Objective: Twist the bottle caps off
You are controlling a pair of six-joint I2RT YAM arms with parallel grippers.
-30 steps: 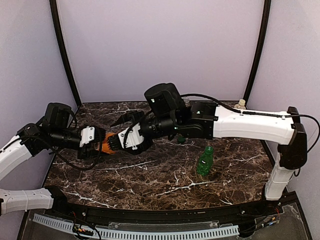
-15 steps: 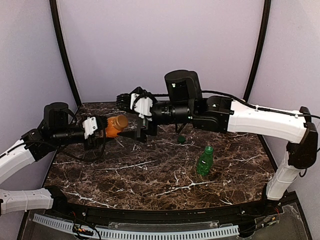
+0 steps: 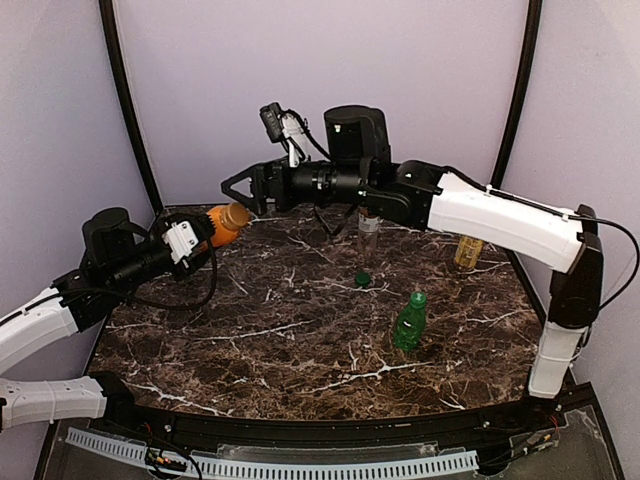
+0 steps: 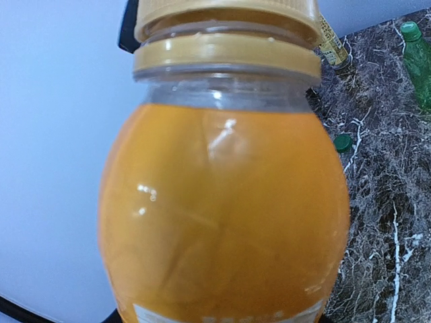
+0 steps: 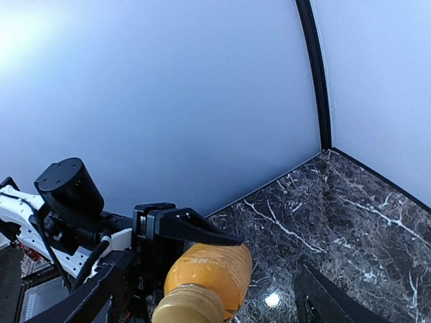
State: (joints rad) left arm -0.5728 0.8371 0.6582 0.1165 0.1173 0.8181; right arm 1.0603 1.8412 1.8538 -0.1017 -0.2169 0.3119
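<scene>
My left gripper [image 3: 200, 234] is shut on an orange juice bottle [image 3: 220, 224] and holds it tilted above the table's back left. The bottle fills the left wrist view [image 4: 222, 215]. Its tan-gold cap [image 4: 225, 17] sits on the neck and also shows in the right wrist view [image 5: 188, 308]. My right gripper [image 3: 238, 193] is open just above and behind that cap, not touching it. A dark green cap [image 3: 362, 279] lies loose on the table. A small green bottle [image 3: 408, 325] stands upright with its bright green cap [image 3: 418, 298] on. The pale yellow cap is hidden.
A clear uncapped bottle [image 3: 368, 235] stands at the back, under the right arm. A yellow-labelled bottle [image 3: 465, 250] stands at the back right, its top behind the arm. The marble table [image 3: 300, 350] has purple walls on three sides.
My right gripper has come off the orange bottle's cap, opened, and risen toward the back. My left gripper has lifted the bottle up and back, with the cap pointing up-right.
</scene>
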